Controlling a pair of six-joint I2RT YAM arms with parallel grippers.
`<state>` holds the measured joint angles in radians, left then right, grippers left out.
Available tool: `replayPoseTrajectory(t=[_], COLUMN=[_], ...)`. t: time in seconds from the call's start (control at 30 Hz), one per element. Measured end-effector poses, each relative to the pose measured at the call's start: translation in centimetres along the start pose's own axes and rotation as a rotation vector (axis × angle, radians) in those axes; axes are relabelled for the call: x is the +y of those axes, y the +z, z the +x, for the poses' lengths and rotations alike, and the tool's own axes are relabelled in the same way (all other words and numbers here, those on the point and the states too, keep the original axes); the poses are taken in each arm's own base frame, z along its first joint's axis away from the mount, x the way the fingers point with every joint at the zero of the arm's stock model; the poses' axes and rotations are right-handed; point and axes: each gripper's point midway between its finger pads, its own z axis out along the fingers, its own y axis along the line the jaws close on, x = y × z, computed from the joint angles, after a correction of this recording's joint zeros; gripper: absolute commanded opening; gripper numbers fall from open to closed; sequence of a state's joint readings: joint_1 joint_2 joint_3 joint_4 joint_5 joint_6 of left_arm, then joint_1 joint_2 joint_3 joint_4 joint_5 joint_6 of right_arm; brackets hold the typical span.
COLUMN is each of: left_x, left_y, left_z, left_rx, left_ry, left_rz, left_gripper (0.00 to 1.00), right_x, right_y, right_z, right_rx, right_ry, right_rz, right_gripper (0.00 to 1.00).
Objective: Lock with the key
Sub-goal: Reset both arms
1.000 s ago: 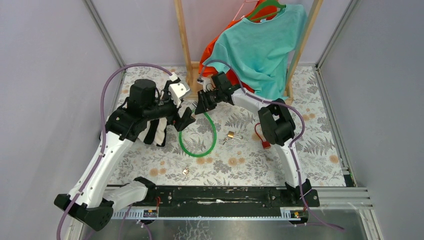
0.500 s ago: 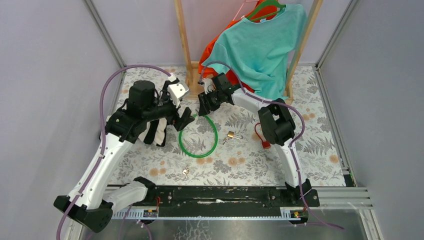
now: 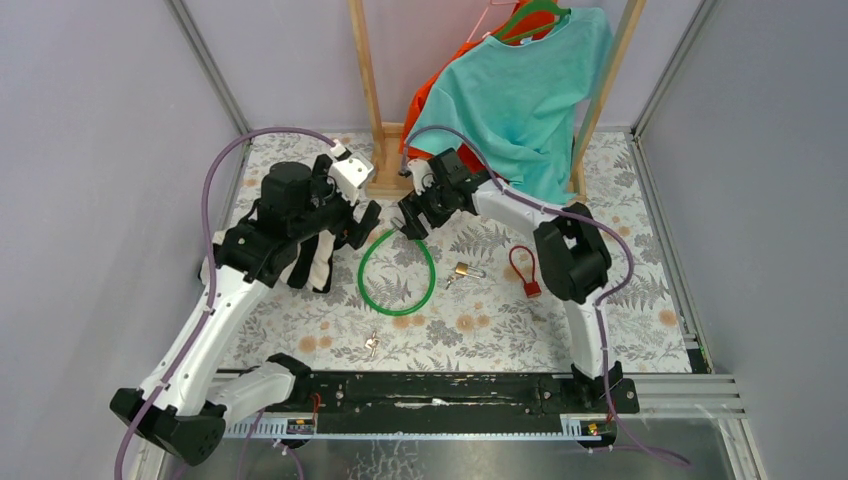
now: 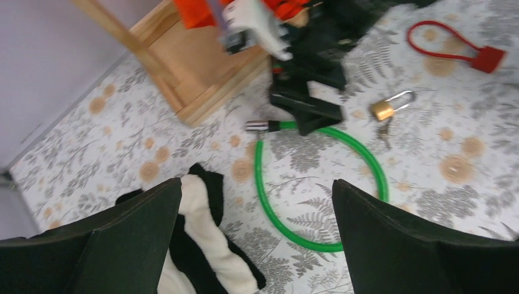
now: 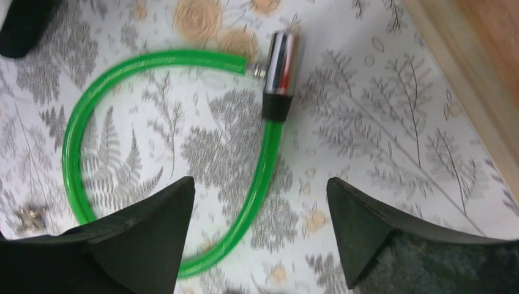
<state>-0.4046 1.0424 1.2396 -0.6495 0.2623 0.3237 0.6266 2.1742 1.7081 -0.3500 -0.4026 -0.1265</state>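
Cable lock (image 3: 397,272): green loop, centre of top view, flat on table (image 3: 630,300). We see chrome barrel (image 5: 280,64) at loop's upper end, upper middle of right wrist view.
Keys (image 3: 371,345): lower centre, well apart from loop.
Left gripper (image 4: 257,184): fingers wide apart, empty, above loop's upper left.
Right gripper (image 5: 260,180): fingers spread, nothing between, over barrel.
We also list: brass padlock (image 3: 463,270) and red lock (image 3: 524,270), right of loop; black-and-white cloth (image 3: 310,262), left; teal shirt (image 3: 520,90) on rack (image 3: 366,80), top.
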Motion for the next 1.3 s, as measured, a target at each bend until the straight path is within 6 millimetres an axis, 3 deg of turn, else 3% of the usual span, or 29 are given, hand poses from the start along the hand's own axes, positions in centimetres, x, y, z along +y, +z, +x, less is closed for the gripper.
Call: replayPoseTrajectory(t=[0.03,0.3,0.5,0.67,0.83,0.97,1.13,1.3], left_x=[0.5,3.8,5.7,7.8,9.7,10.5,9.7,8.9], left_y=[0.3,2.3,3.7,4.4,4.6,4.3,3.6,2.6], left_z=[0.2,4.7,6.0,6.8,7.2,7.0,7.2,6.5], left_rx=[0.003,0.081,0.062,0.021,-0.023,-0.082,-0.115,-0.167], left_ry=[-0.002,0.010,-0.003,-0.085,-0.190,-0.238,-0.241,-0.247], left_rz=[-0.028,-0.228,-0.307,-0.377,-0.432,-0.454,-0.437,-0.419], left_gripper=[1.00,1.00,1.00,1.00,1.00,1.00,1.00,1.00], right_x=[0.3,2.0,1.8,-0.3,-3.6,-4.0,-3.9,-3.7], right_y=[-0.7,-8.6,-15.2,-20.4,-25.7,-27.3,-27.8,-30.7], right_z=[0.1,2.3,6.4,8.7,7.7,6.2,6.0,5.7], right_rx=[0.000,-0.015,-0.048,-0.135,-0.295,-0.389,-0.427,-0.513], right_ry=[-0.018,-0.172,-0.265,-0.247,-0.138,-0.100,-0.064,-0.063], right_rz=[0.005,0.111,0.272,0.447,0.604,0.640,0.649,0.691], right_gripper=[1.00,0.99,0.99,0.99,0.99,0.99,0.99,0.99])
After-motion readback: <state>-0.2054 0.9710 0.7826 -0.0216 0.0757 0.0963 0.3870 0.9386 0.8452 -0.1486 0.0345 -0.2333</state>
